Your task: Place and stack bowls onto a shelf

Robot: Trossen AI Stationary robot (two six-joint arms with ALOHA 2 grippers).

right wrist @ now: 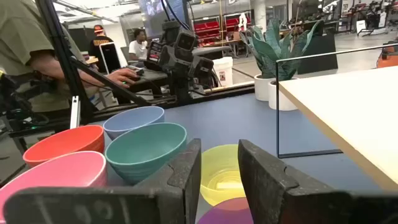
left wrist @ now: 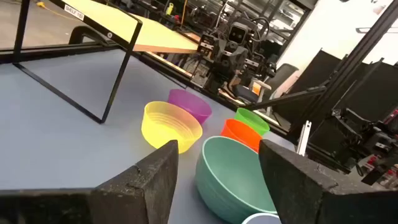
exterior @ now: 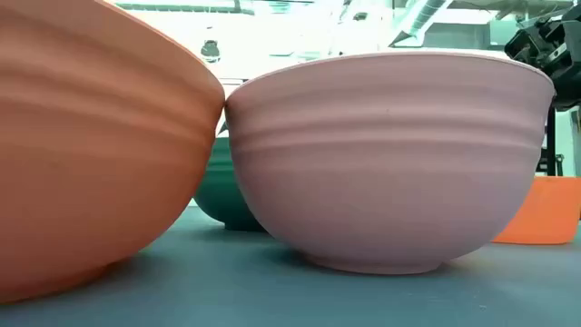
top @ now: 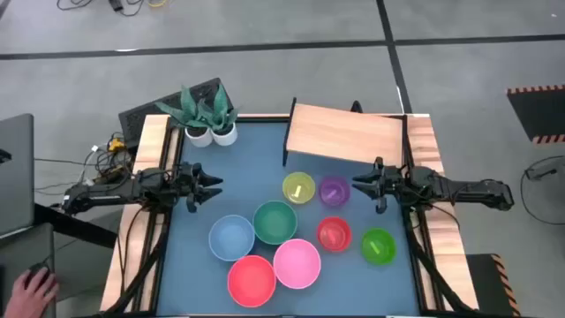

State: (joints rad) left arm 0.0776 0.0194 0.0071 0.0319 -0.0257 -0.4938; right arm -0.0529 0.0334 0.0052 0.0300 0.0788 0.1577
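The light wood shelf (top: 344, 132) stands on thin dark legs at the table's far right. The bowls sit on the blue tabletop: yellow (top: 298, 188), purple (top: 333, 190), dark green (top: 274, 221), blue (top: 231, 237), large red (top: 252, 278), pink (top: 297, 263), small red (top: 334, 234), small green (top: 378, 245). My left gripper (top: 214, 187) hovers open and empty at the left, pointing toward the bowls; its wrist view (left wrist: 217, 180) looks at the dark green bowl (left wrist: 233, 177). My right gripper (top: 358, 185) hovers open and empty just right of the purple bowl, above it (right wrist: 219, 171).
Two white pots with plants (top: 207, 115) stand at the far left of the table. Wooden rails (top: 146, 203) run along both sides. A person stands and a hand (right wrist: 124, 74) rests beyond the left edge. The pink bowl (exterior: 390, 163) and large red bowl (exterior: 91, 163) fill the low view.
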